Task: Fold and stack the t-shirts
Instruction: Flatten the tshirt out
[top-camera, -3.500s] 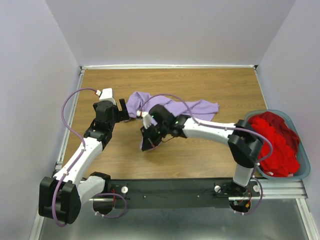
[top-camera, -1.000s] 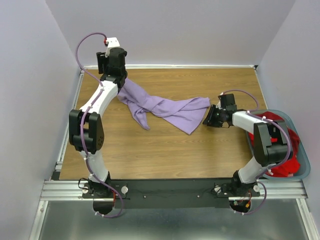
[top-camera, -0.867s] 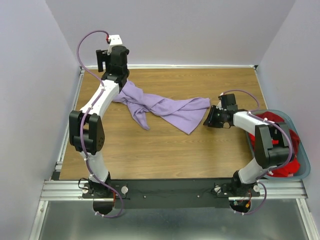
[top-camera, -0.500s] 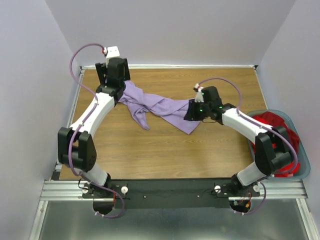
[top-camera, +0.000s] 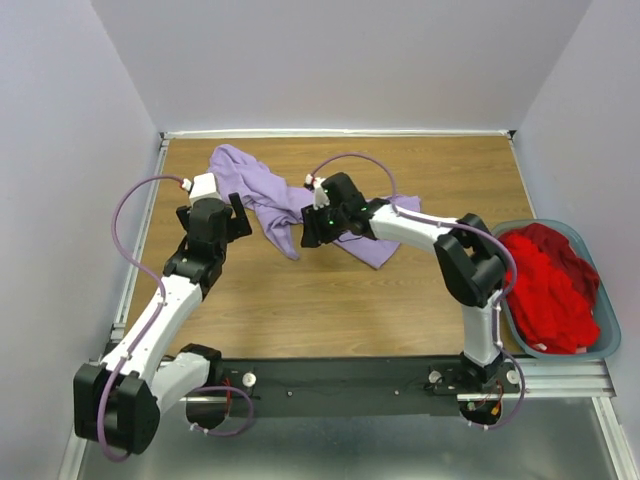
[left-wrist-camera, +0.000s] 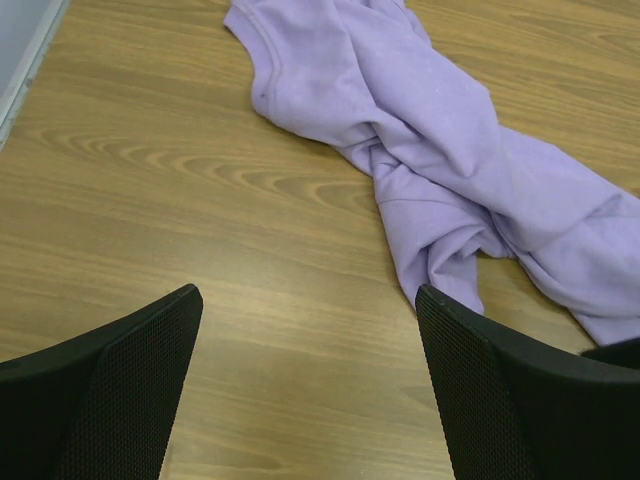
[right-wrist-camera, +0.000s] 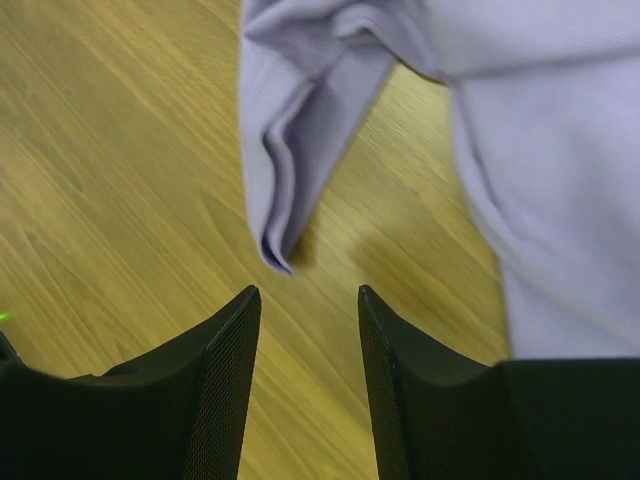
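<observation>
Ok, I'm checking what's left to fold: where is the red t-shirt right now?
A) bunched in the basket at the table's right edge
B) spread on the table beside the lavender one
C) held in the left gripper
A: the red t-shirt lies bunched inside the basket, and only the lavender t-shirt is out on the table.

No writing, label, brand, number or sign can be read in any view; the lavender t-shirt (top-camera: 240, 170), the red t-shirt (top-camera: 550, 285), the basket (top-camera: 572, 356) and the wooden surface (top-camera: 330, 300) show only plain faces.
</observation>
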